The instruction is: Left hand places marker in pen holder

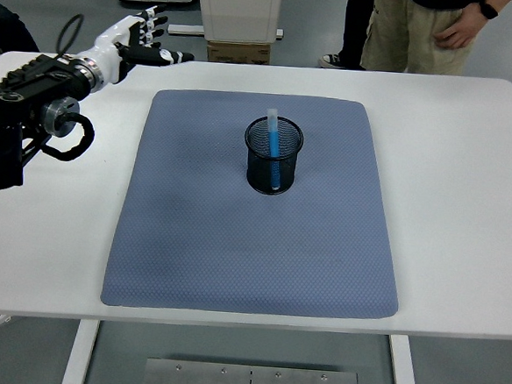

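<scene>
- At top edge, a person (426,28) was cut off above the waist; only trousers, one hand and a shoe showed behind the worktop (466,207).
- Marker's lower part was hard to read through the black mesh; tip contact with holder bottom couldn't be made out.
- Right arm wasn't visible anywhere.
- Marker (273,149), blue with a pale cap end up, stood tilted inside the pen holder (272,162), cap poking above the rim.
- Pen holder sat upright on the blue mat (235,243), toward the mat's far middle.
- Left robot hand (136,41) was at far left, over the worktop's far-left corner, well apart from holder and marker.
- Its fingers were spread and empty, thumb pointing right.
- Mat edges lay inside the worktop on all sides; bare white surface showed left, right and along the near edge.
</scene>
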{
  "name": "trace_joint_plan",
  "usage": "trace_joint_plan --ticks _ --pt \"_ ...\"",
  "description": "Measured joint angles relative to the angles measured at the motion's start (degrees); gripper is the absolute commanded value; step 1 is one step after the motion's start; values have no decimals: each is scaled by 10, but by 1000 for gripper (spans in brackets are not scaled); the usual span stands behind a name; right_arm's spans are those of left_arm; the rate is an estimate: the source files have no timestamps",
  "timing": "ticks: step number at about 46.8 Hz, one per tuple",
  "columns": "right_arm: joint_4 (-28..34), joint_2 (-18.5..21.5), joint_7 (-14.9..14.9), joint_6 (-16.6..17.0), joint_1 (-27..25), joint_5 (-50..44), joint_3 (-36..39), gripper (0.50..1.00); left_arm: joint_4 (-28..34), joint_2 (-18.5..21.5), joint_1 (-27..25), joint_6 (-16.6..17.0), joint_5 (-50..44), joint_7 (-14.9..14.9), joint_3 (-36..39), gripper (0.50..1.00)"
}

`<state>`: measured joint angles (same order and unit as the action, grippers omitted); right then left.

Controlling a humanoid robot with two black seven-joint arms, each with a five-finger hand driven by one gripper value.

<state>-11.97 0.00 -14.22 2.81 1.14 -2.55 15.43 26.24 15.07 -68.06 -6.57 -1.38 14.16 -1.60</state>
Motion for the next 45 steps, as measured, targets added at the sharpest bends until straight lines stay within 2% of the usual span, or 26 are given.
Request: trace_joint_plan --ticks 10,15,25,45 --pt "0 0 0 0 0 0 0 1000 0 65 37 -77 -10 1 -55 1000" --pt "0 0 0 0 0 0 0 1000 0 89 67 -97 -19 1 -109 1000" --pt "0 0 0 0 0 0 0 1000 0 108 122 -101 -19 2 -204 1000" --pt "-5 0 1 1 -1 1 1 1000 1 108 130 -98 -17 2 -210 1000"
